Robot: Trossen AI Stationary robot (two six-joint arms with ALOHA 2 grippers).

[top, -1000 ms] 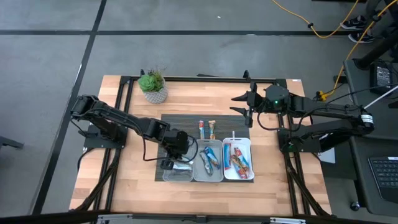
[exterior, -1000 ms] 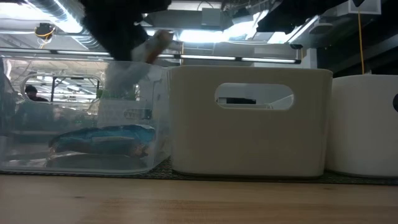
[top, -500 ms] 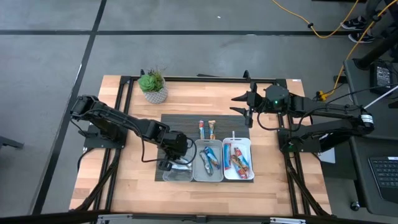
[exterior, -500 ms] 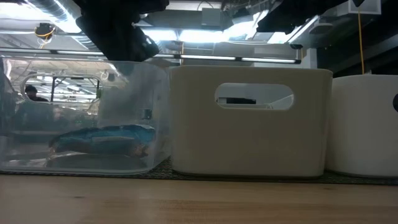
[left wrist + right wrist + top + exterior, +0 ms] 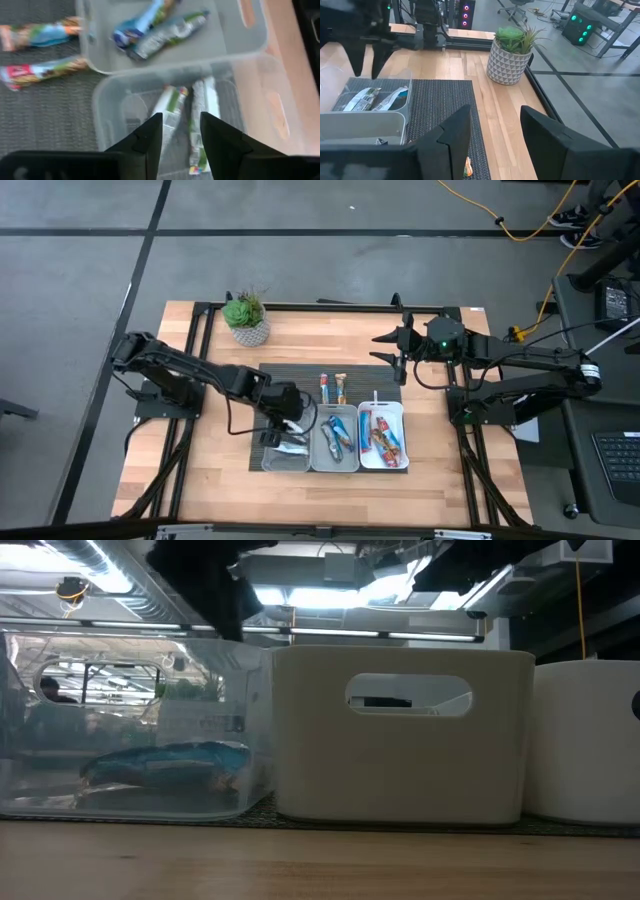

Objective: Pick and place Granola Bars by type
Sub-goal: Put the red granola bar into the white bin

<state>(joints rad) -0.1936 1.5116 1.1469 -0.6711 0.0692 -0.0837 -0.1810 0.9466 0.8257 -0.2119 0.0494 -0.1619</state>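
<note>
High view: the left pincer (image 5: 283, 423) hovers over the clear tray (image 5: 268, 463) at lower centre of the frame, which holds silvery-white bars (image 5: 293, 444). The middle tray (image 5: 314, 464) contains blue bars (image 5: 337, 433); the right tray (image 5: 402, 462) contains red-orange bars (image 5: 381, 436). Two loose bars (image 5: 333, 388) lie on the dark mat (image 5: 290, 375) above the trays. The right pincer (image 5: 392, 350) waits at upper right of the table (image 5: 200, 470), across from a potted plant (image 5: 245, 318).

Low view: a bar (image 5: 160, 766) showing blue lies on the clear tray's floor at left.

Left wrist view: the left pincer (image 5: 181, 142) is parted and empty, above two silvery-white bars (image 5: 187, 117) in the clear tray (image 5: 105, 95).

Right wrist view: the right pincer (image 5: 495, 145) is spread and empty.
</note>
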